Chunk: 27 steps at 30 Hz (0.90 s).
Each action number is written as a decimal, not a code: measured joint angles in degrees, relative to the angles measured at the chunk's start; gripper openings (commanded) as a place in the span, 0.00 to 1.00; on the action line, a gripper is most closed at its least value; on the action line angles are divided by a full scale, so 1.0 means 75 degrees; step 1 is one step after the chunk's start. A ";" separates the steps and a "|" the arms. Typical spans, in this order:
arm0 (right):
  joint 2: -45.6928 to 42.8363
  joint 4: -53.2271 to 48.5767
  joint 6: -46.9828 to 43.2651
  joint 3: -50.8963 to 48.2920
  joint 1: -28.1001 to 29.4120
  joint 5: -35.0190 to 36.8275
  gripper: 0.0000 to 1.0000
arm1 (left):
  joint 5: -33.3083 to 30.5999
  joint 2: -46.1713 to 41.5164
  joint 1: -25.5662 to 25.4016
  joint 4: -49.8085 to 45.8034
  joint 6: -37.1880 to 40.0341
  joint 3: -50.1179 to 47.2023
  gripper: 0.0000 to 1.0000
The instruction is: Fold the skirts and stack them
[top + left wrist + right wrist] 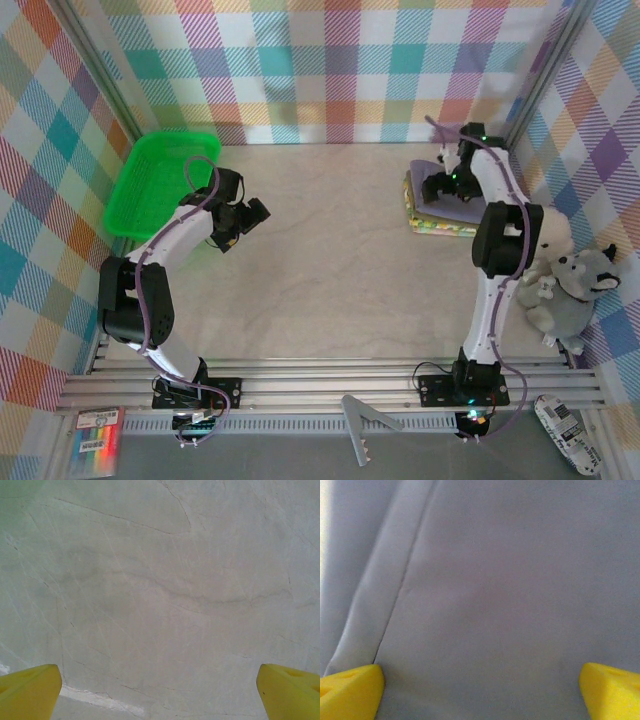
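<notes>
Grey-lavender skirt (495, 580) tops the folded pile (434, 226), seemingly done, so the right end effector (480, 690) hovers over it, jaws wide and empty; left end effector (160, 690), likewise wide, hangs well apart from it.

Robot lab test cell; plaid fabric walls (340, 60); aluminium rail frame (330, 385)

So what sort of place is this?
Likely a robot test cell: left arm and right arm bolted to a rail, plaid walls boxing in the table, skirts stacked.
</notes>
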 measured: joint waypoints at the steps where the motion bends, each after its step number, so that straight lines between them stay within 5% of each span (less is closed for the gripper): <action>1: 0.0122 0.0000 -0.0111 -0.0090 0.0038 0.0079 0.99 | 0.0000 0.0000 0.0000 0.0000 0.0000 0.0000 1.00; 13: -0.0650 0.0224 -0.0460 -0.0860 0.0073 0.0361 0.99 | -0.0411 -0.0557 0.0245 -0.0128 0.0093 -0.0050 1.00; 20: -0.3587 0.1856 0.0676 -0.2920 0.0067 0.0600 0.99 | -0.1900 -0.2314 0.0734 -0.0163 0.0507 -0.0737 1.00; 27: -0.7058 0.4989 0.2331 -0.6604 0.0055 0.0277 0.99 | -0.4401 -0.3675 0.1279 -0.0134 0.0813 -0.2057 1.00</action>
